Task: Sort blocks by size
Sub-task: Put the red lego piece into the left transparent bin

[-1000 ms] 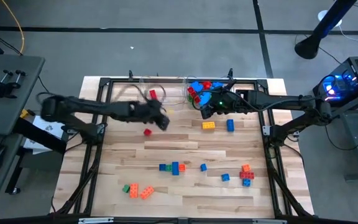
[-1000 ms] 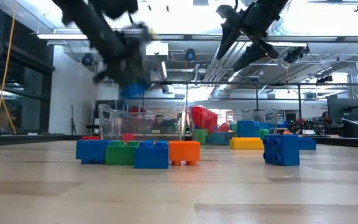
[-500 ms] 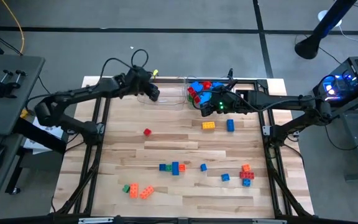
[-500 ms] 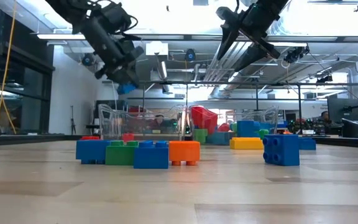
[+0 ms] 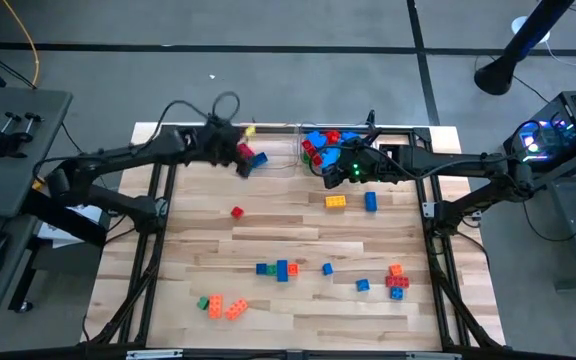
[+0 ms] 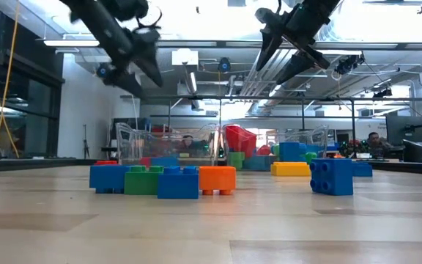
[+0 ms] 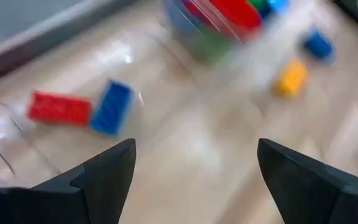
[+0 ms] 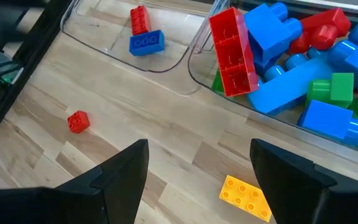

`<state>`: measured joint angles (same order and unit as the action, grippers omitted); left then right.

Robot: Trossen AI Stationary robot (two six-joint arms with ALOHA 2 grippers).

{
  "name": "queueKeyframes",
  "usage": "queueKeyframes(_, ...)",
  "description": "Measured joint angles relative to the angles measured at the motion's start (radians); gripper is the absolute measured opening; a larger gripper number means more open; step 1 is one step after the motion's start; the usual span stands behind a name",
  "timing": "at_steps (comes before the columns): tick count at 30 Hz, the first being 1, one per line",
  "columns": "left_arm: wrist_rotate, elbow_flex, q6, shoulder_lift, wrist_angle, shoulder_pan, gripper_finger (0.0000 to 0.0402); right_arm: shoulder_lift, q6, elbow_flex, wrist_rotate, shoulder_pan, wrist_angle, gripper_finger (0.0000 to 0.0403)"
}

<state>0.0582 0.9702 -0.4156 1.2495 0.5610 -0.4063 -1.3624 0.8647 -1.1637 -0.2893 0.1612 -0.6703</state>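
Note:
My left gripper (image 5: 236,162) hangs open over the clear left bin (image 5: 273,166) at the table's far edge, with nothing between its fingers (image 7: 196,149). In that bin a blue brick (image 7: 112,107) lies flat beside a red brick (image 7: 59,107). My right gripper (image 5: 336,178) stands open and empty above the table, just in front of the right bin (image 8: 194,74) that holds large blue, red and green blocks (image 8: 291,56). More blocks lie loose on the table: a red cube (image 5: 237,212), a yellow brick (image 5: 336,201) and a blue brick (image 5: 370,202).
Nearer the front edge lie a joined row of blue, green and orange bricks (image 5: 278,269), a small blue cube (image 5: 327,268), a blue cube (image 5: 363,285), an orange and red stack (image 5: 397,280) and a green and orange group (image 5: 223,305). Black frame rails (image 5: 158,200) border the table.
My left gripper has risen and swung from the table's left middle toward the far edge, carrying a blue brick over the left bin. There it has opened and let go. The blue brick now lies in the bin beside the red brick.

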Motion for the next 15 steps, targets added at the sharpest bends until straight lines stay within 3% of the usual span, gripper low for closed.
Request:
queueKeyframes(5,0.133,-0.079,-0.033,-0.090,0.072,0.301,0.0312,0.000,-0.037,0.000,0.000,0.002,-0.001,0.0277)
queueKeyframes(8,0.239,-0.154,-0.224,-0.092,0.110,0.427,0.0312,0.000,-0.058,0.000,0.000,0.004,-0.001,0.0277)
queueKeyframes(11,0.255,-0.208,-0.395,-0.045,0.114,0.442,0.0312,0.000,-0.059,0.000,0.000,0.004,-0.002,0.0277)
queueKeyframes(15,0.248,-0.205,-0.398,0.054,0.115,0.403,0.0312,0.000,-0.061,0.000,0.000,0.005,-0.002,0.0277)
